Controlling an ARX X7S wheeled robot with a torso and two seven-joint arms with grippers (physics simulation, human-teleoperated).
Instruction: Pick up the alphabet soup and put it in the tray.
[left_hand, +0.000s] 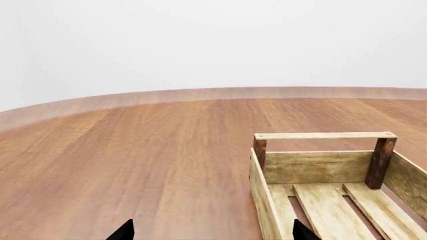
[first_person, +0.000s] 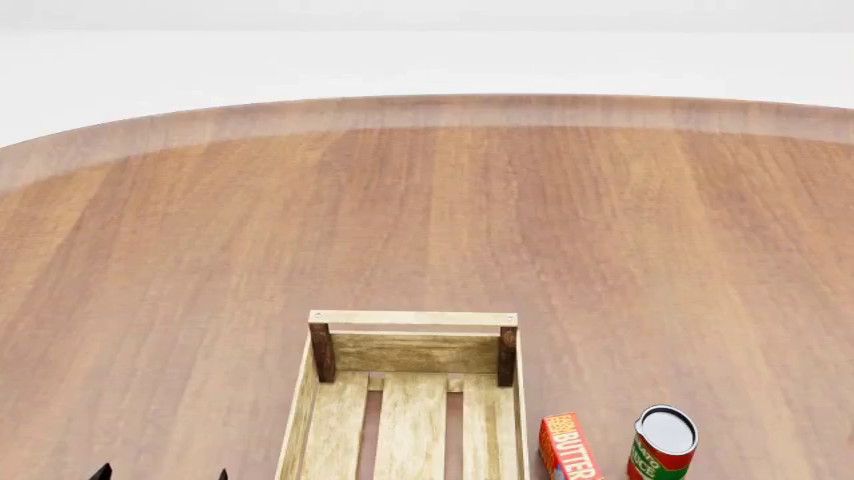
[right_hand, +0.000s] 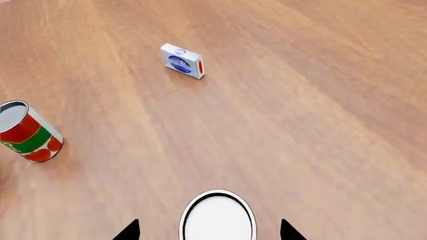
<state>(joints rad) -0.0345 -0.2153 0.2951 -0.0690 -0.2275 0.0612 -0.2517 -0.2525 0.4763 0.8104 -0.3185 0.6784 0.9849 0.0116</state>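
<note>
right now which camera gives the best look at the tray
The head view: the tray shows from above, with its far end, corner posts, both long sides and slatted floor, nothing inside the part shown, though its near end is cut off. The left wrist view shows only the far end and part of the sides and floor. The right wrist view shows none of it.

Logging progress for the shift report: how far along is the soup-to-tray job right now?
Nothing looks done yet: the part of the tray in view is empty. In hand: the right hand hangs open over a pale round can top, apparently the alphabet soup, fingertips either side but not closed. The left hand is open beside the tray, holding nothing. Left: grasp, lift, carry past the red-and-green can, and set it in the tray.
</note>
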